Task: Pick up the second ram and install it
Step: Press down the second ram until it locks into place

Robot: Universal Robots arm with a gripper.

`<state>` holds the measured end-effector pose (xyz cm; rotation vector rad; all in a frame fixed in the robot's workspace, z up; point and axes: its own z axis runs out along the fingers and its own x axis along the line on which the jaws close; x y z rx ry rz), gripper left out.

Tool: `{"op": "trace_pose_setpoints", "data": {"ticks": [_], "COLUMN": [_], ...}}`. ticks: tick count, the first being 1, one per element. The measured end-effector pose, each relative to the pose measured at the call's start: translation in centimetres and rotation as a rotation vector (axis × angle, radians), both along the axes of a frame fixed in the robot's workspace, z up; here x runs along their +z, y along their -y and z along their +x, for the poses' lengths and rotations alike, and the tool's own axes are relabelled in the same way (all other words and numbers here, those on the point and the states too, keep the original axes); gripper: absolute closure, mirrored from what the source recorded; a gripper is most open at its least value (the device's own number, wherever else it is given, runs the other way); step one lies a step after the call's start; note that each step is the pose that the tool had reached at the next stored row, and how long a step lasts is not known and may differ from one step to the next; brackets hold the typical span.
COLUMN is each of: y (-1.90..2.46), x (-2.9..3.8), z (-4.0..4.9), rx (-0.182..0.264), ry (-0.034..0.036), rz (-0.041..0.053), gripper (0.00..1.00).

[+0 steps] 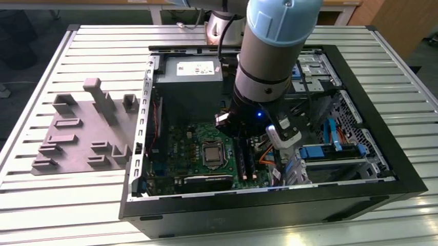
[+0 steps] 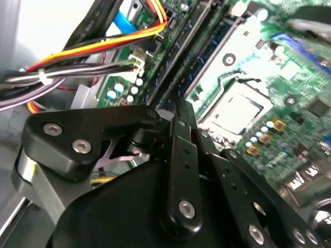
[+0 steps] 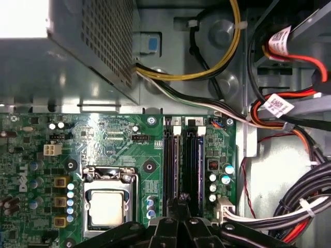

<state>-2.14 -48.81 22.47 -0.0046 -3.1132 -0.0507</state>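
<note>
The arm's gripper [image 1: 241,134] reaches down inside the open computer case [image 1: 383,138], low over the memory slots [image 3: 185,165] beside the processor [image 3: 106,206]. Its jaws look drawn together; I cannot tell whether there is a memory stick between them.

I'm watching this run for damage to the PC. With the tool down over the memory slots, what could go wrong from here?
1. The tool sits low over the memory slots; a push that is off line could stress the motherboard.
2. The cable bundle lies close beside the slots, so the tool's wide links may snag it.
3. The processor socket is next to the slots; a sideways slip could hit it.
</note>
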Motion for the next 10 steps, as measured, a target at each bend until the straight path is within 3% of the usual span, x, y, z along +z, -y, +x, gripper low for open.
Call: {"op": "trace_pose_setpoints", "data": {"ticks": [4,10], "y": [0.01,0.01], "x": [1.0,1.03], "z": [0.0,0.0], "rx": [0.0,0.0], "ry": [-0.0002,-0.0002], "rz": [-0.0008,-0.0006], "gripper": [0.89,0.89]}}
